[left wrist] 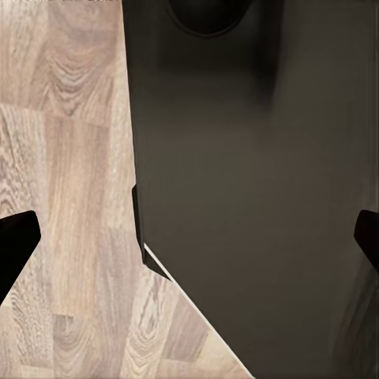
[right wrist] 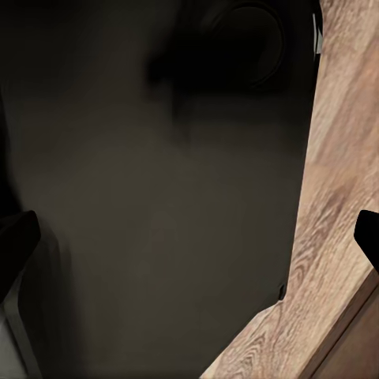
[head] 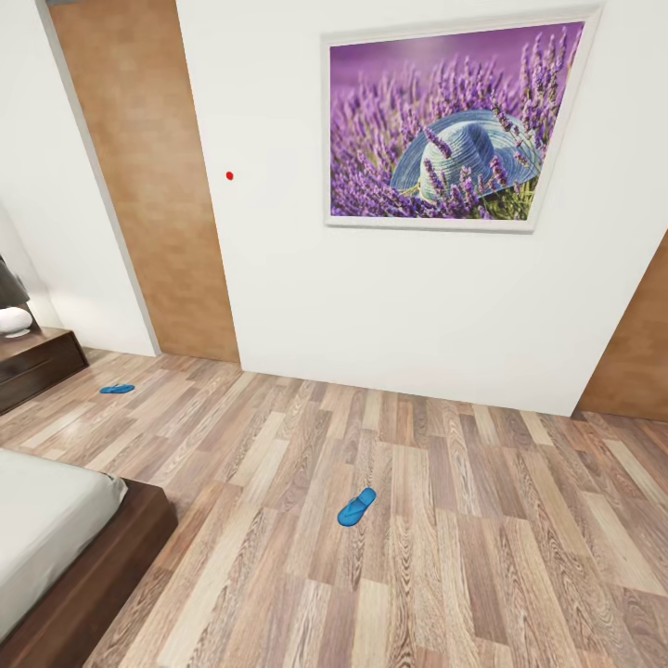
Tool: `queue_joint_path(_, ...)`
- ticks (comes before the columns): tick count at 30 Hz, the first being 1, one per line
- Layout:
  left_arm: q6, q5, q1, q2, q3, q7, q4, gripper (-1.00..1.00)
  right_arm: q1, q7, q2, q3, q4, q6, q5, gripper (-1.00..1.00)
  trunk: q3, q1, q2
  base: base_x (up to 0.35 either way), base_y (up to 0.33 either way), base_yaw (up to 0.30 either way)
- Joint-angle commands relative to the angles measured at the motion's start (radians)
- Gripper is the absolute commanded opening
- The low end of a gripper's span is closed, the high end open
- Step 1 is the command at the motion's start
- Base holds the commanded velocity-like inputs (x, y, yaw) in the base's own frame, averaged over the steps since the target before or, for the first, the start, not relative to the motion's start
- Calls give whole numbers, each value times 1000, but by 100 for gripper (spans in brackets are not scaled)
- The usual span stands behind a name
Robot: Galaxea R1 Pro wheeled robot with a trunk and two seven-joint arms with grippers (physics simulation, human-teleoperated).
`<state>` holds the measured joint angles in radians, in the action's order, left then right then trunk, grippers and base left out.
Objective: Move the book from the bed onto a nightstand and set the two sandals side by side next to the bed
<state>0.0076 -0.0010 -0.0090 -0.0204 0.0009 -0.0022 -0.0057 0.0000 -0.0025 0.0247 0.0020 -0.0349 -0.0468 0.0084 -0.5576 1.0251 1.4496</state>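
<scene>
The head view took in the bedroom: a white wall point(head: 390, 306) with a framed picture point(head: 455, 130) of lavender and a blue hat, wood-panelled strips to either side, and a plank floor point(head: 482, 557). Two blue sandals lay on that floor, well apart. The nearer sandal point(head: 356, 507) rested in the open middle of the floor, its long axis running diagonally, one end pointing toward the wall and to the right, the other toward the bed. The farther sandal point(head: 117, 389) lay close to the nightstand point(head: 32, 366), its long axis running nearly left to right across the view. A corner of the bed point(head: 65, 547) showed at the lower left, pale mattress on a dark frame, and a lamp point(head: 13, 301) stood on the nightstand.

The wrist views showed none of that. The left wrist view gave the planks beside a broad dark body of the robot point(left wrist: 253, 197), with the left claw point(left wrist: 197, 237) spread wide, its dark fingertips point(left wrist: 16, 237) at the picture's two edges and nothing between them. The right wrist view was much the same: dark body, a strip of planks, and the right claw point(right wrist: 197, 241) wide open and empty.
</scene>
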Motion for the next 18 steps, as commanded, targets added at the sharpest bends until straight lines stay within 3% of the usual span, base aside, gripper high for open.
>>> queue_joint_path(1, 0, 0, 0, 0, -1, 0, -1, 100, 0, 0, 0, 0, 0, -2, 1, 100, -1, 0, 0, 0, 0, 0)
queue_joint_path(18, -59, -5, -1, 1, -10, -3, -1, 100, 0, 0, 0, 0, 0, -2, 1, 100, -1, 0, 0, 3, 0, 0)
